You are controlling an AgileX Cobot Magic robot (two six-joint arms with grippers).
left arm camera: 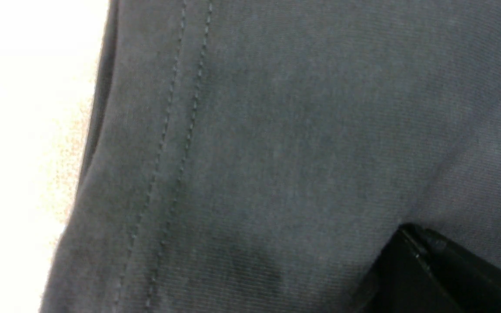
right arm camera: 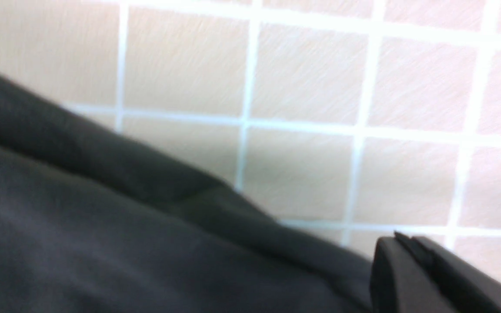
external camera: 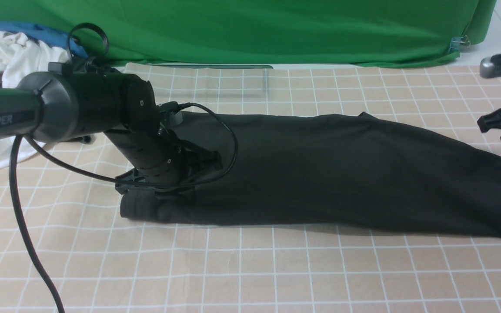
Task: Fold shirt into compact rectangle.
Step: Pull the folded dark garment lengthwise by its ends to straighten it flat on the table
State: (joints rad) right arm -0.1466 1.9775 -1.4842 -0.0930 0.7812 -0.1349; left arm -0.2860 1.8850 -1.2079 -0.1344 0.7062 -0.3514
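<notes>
**Black shirt stretched across the desk, both claws closed**

A green fabric backdrop (external camera: pixel 255 26) hung along the far edge of the desk. The desk itself was covered by a beige cloth with a white grid (external camera: pixel 250 269).

The large black cotton shirt (external camera: pixel 342 174) lay in a long, flattened band across the middle of the desk, running from left of centre out past the right edge of the front view. Its print was not visible. The left wrist view showed a double-stitched hem on the grey-black fabric (left arm camera: pixel 276 130). The right wrist view showed a folded edge of the shirt (right arm camera: pixel 81 239) lying on the grid cloth.

A crumpled white garment (external camera: pixel 2 56) sat at the far left corner, with a blue cloth (external camera: pixel 24 30) behind it.

The left gripper (external camera: pixel 155 193) pointed down onto the shirt's left end, touching the fabric. Its jaws were closed; whether they pinched any cloth could not be told. One dark finger (left arm camera: pixel 429 269) showed against the fabric.

The right gripper (external camera: pixel 500 126) hung above the shirt's right end, apart from it, closed on nothing visible.

A black cable (external camera: pixel 24 226) drooped from the left arm toward the near edge.
</notes>
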